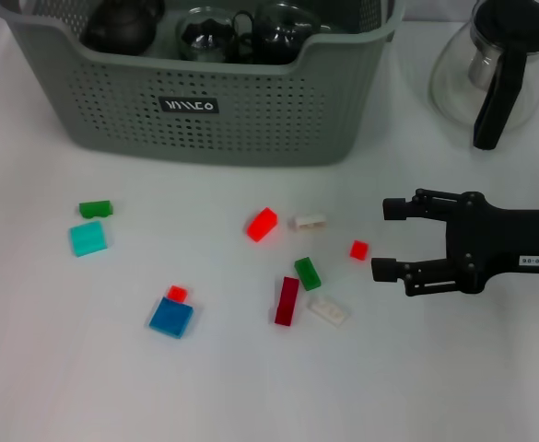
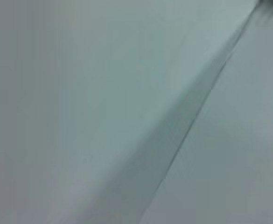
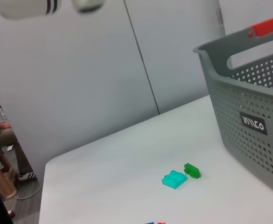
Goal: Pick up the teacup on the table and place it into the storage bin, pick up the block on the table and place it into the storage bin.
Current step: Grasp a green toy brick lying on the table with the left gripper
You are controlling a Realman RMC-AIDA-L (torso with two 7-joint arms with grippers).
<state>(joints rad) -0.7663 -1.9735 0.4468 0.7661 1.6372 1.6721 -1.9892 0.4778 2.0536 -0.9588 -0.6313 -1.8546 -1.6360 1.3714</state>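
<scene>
Head view, right gripper [image 1: 380,240]: reaches in over the table [image 1: 85,387] from the robot's right, fingers spread apart and holding nothing.
Head view, nearest block: the small red block [image 1: 358,250] lies just ahead of the fingertips, about in line with the gap between them.
Head view, other blocks: farther past the fingertips lie the white block [image 1: 308,222], the red sloped block [image 1: 262,224], the green block [image 1: 307,273], the dark red bar [image 1: 287,301] and the clear block [image 1: 329,310]; well beyond are the blue tile [image 1: 171,317] and the teal block [image 1: 87,238].
Head view, storage bin [image 1: 232,120]: stands well apart from the gripper, across the table; dark teaware already sits inside.
Head view, glass teapot [image 1: 499,64]: stands beside the bin, on the gripper's own side.
Head view, left gripper: not in sight.
Left wrist view: only a blank grey surface; nothing to place.
Right wrist view: shows the bin wall, the teal block and a small green block [image 3: 192,170] far ahead; own fingers not visible.
Step in hand: judged to be the block pick, as no teacup stands loose on the table.
Next move: likely calls for the right gripper to stay still while the left gripper reaches in to the green block beside the teal block.
</scene>
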